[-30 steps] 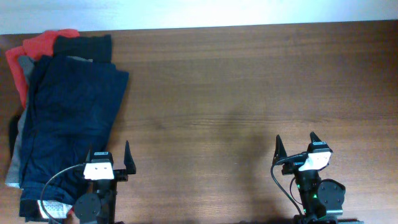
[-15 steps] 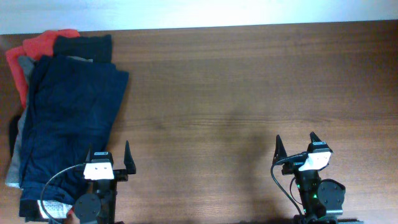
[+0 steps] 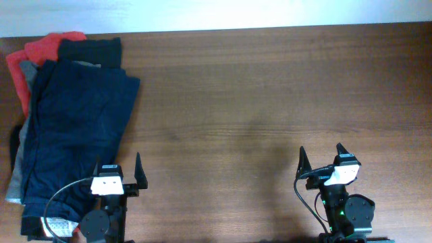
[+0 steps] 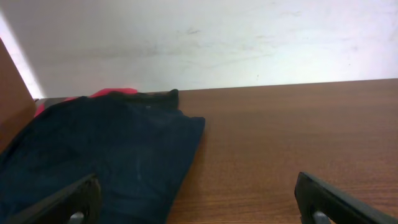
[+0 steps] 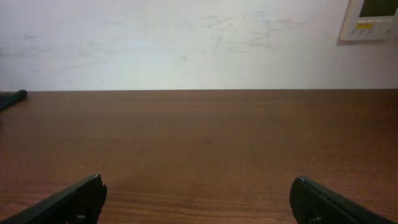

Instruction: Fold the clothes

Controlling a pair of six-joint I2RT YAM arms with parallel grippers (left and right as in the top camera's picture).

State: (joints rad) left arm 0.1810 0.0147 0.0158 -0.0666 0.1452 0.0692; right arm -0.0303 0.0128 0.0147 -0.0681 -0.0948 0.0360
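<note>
Dark navy shorts (image 3: 74, 128) lie on top of a pile of clothes at the table's left side, with a pale tag (image 3: 59, 225) at the near end. Red (image 3: 42, 48), black (image 3: 91, 50) and grey (image 3: 24, 69) garments stick out from under them. My left gripper (image 3: 118, 166) stands open at the near edge, just right of the shorts, nothing between its fingers. In the left wrist view the shorts (image 4: 112, 149) spread ahead and to the left of the left gripper (image 4: 196, 202). My right gripper (image 3: 320, 158) stands open at the near right over bare wood, likewise in the right wrist view (image 5: 199, 199).
The brown wooden table (image 3: 270, 94) runs back to a white wall (image 5: 186, 43). A pale wall box (image 5: 372, 18) hangs at the upper right in the right wrist view. A pale grey cable (image 3: 57, 202) loops beside the left arm over the pile's near end.
</note>
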